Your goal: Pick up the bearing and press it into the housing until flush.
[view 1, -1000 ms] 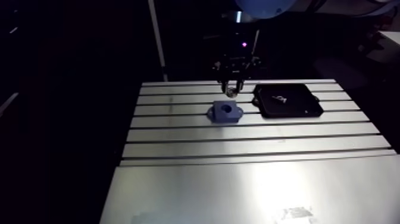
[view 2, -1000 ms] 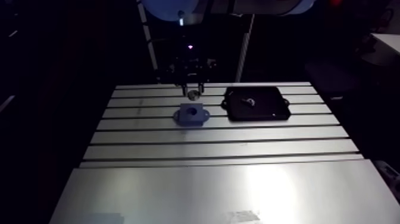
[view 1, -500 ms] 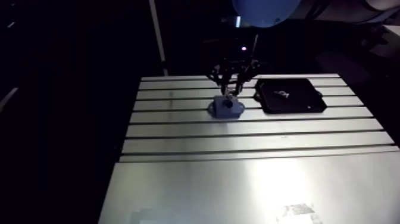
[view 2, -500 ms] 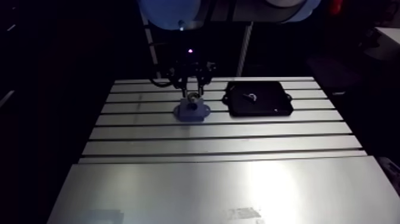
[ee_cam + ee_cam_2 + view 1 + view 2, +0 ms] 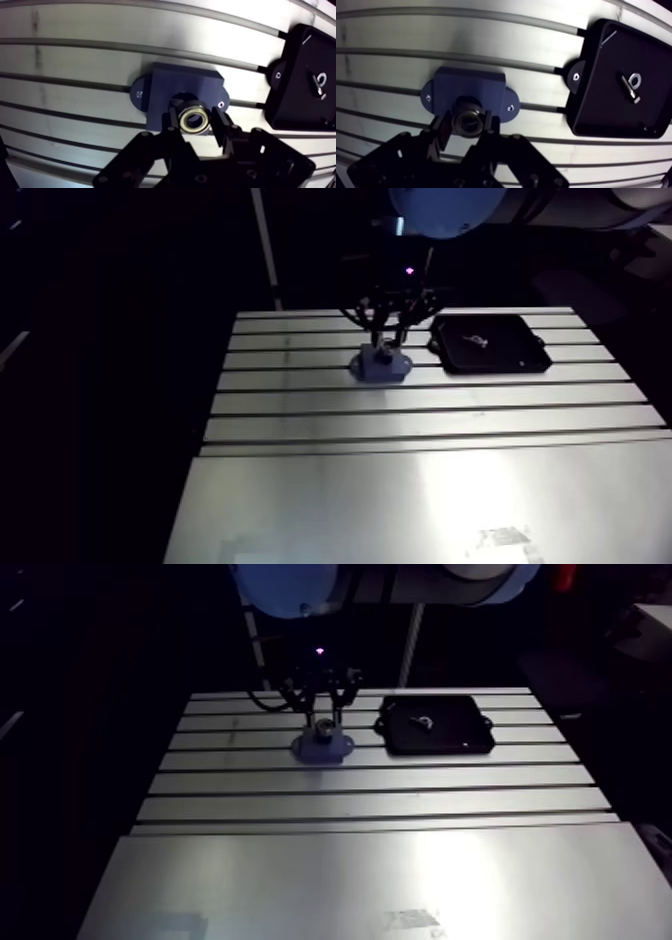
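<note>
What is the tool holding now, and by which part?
The tool holds the bearing by its outer ring, pinched from two sides, over the housing.

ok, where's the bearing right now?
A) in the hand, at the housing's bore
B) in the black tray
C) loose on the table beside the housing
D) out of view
A: the wrist view shows the bearing pinched between the fingers of the hand, right over the bore of the housing; the tray holds only small hardware.
</note>
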Motion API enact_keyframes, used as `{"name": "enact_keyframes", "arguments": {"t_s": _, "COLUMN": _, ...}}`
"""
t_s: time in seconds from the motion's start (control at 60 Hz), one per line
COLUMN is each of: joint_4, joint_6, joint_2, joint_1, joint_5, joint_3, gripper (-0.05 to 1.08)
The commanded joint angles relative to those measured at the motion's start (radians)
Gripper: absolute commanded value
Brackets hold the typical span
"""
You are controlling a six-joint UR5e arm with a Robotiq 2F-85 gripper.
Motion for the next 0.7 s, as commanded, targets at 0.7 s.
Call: {"name": "enact_keyframes", "arguments": {"t_s": 0.7, "joint_4": -0.002, "joint_6": -0.003, "joint_2": 0.012, "joint_1": 0.01, "joint_5": -0.002, "joint_3": 0.002, "gripper": 0.68}}
